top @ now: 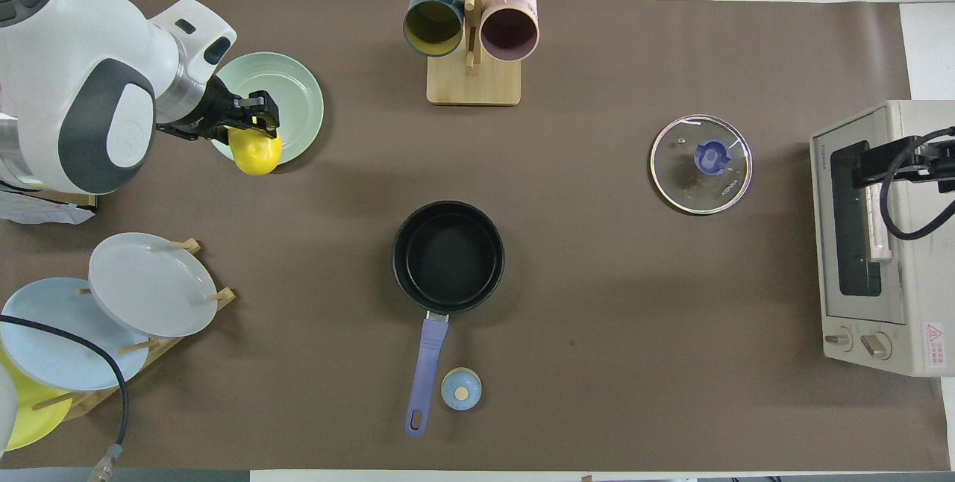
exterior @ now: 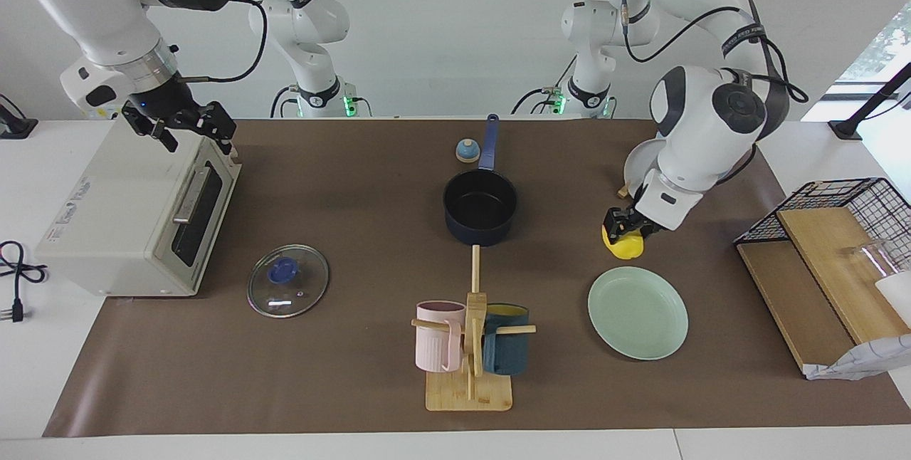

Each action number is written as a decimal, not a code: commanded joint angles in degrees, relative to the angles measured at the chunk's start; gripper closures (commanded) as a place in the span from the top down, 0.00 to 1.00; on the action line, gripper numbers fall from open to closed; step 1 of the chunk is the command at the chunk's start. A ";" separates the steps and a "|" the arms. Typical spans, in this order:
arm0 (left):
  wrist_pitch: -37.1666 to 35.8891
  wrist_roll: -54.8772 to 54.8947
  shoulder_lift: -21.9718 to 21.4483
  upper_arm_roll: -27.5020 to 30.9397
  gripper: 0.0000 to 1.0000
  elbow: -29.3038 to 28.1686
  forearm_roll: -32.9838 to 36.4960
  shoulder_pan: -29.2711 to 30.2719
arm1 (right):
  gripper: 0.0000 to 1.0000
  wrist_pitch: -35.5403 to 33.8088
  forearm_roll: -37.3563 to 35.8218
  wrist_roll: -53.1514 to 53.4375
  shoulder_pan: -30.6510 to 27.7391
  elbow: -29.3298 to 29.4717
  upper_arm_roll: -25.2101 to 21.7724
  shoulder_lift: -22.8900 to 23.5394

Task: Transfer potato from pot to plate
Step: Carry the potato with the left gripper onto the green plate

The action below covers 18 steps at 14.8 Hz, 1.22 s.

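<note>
My left gripper (exterior: 622,227) (top: 254,115) is shut on the yellow potato (exterior: 624,246) (top: 256,151) and holds it in the air over the mat, at the edge of the mint-green plate (exterior: 638,312) (top: 295,90) that is nearer the robots. The navy pot (exterior: 480,206) (top: 448,256) stands empty mid-table, its blue handle pointing toward the robots. My right gripper (exterior: 179,125) hangs over the toaster oven (exterior: 139,211) (top: 877,236) at the right arm's end; only its cable and edge show in the overhead view.
A glass lid (exterior: 287,280) (top: 700,163) lies near the oven. A mug rack (exterior: 471,342) (top: 471,27) stands farther from the robots than the pot. A plate rack (top: 123,303) with grey, blue and yellow plates, a small blue bell (exterior: 467,151) (top: 461,389) and a wire basket (exterior: 840,232) are also here.
</note>
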 commanded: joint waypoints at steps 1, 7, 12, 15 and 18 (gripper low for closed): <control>2.55 1.59 8.08 -0.63 0.00 6.74 2.86 2.13 | 1.00 -0.69 0.51 0.67 0.28 -0.92 0.61 -1.32; 11.94 4.84 15.84 -0.63 0.00 10.27 4.01 3.72 | 1.00 -1.83 0.86 0.50 0.19 -1.10 0.35 -1.67; 13.63 5.37 15.40 -0.63 0.00 7.64 4.19 3.55 | 1.00 -1.83 1.12 0.50 0.19 -1.10 0.35 -1.67; 13.29 5.46 15.31 -0.46 1.00 7.81 4.28 3.46 | 1.00 -1.83 1.12 0.50 0.19 -1.01 0.35 -1.67; 9.26 5.46 13.91 -0.46 1.00 8.77 4.81 3.81 | 1.00 -1.83 1.12 0.50 0.19 -1.10 0.35 -1.67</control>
